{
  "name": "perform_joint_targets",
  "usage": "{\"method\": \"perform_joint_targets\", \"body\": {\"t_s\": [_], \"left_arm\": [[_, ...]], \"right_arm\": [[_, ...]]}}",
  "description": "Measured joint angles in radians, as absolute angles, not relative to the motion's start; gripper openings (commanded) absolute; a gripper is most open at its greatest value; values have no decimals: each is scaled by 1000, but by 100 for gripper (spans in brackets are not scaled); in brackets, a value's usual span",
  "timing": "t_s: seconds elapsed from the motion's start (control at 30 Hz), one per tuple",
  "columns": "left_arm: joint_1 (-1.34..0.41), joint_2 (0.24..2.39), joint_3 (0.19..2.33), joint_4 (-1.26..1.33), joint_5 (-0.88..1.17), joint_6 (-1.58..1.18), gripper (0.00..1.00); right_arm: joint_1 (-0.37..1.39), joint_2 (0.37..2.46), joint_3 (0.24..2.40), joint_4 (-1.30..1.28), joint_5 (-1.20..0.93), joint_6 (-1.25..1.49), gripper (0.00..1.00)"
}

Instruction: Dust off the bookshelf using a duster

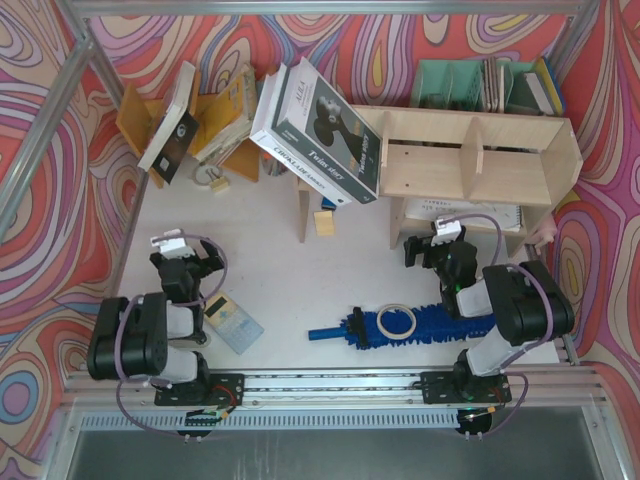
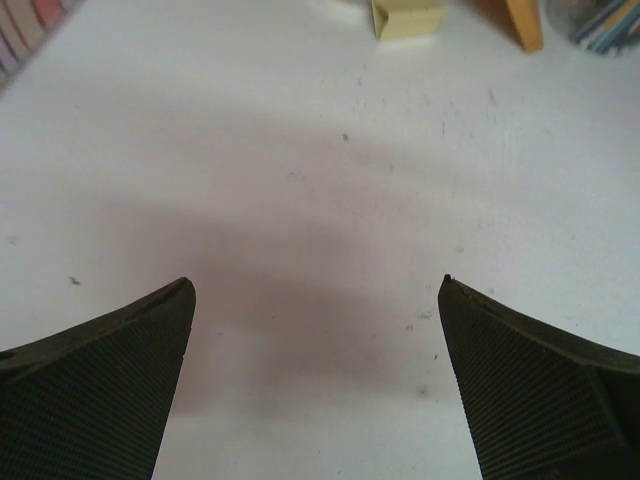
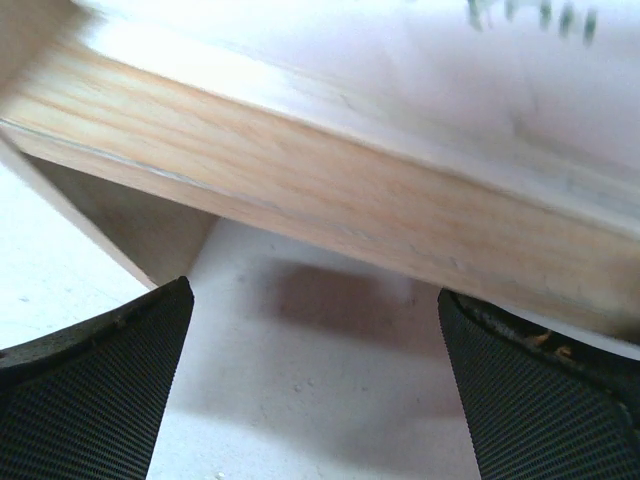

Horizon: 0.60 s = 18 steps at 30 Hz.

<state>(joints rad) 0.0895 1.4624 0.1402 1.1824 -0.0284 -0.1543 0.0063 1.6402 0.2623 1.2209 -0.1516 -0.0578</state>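
Swirling red, orange and purple patterned walls enclose the white, faintly speckled table (image 1: 270, 260) you are working over. At the back right stands the large pale plywood bookshelf (image 1: 480, 160), raised on legs, with upright dividers boxing off its compartments and a lower shelf beneath. A big glossy black-and-white book (image 1: 320, 135) leans against its left end.

The long fluffy bright-blue microfibre duster (image 1: 420, 325) lies flat on the table in front of the bookshelf, between your two arms and nearer the right one. Its long axis runs left to right, roughly parallel to the near table edge. The slim smooth blue plastic handle (image 1: 325, 332) points left, and the shaggy head reaches right until the right arm hides its tip. A thin white ring (image 1: 397, 321) rests on the fluff.

Your left gripper (image 1: 185, 250) hangs over bare table with its ribbed black fingers (image 2: 100, 380) spread wide and nothing between them. A pale grey calculator (image 1: 232, 322) lies just beside that arm.

Your right gripper (image 1: 440, 240) is likewise released and empty, fingers apart. It sits close before the bookshelf's lower shelf (image 3: 300, 180), whose grained plywood edge slants across the wrist view. The white sheet lying on it is too blurred to identify, possibly a spiral notebook.

Neither gripper touches the duster.
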Motion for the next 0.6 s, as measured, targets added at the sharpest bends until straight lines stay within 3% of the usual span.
{"method": "perform_joint_targets", "body": {"t_s": [0.33,0.6], "left_arm": [[-79,911,167,883,-258,-154,98],[-125,684,237,548,-294,-310,98]], "right_arm": [[216,1364,247,1041,-18,-133,99],[255,1045,257,744,33,-60,99]]}}
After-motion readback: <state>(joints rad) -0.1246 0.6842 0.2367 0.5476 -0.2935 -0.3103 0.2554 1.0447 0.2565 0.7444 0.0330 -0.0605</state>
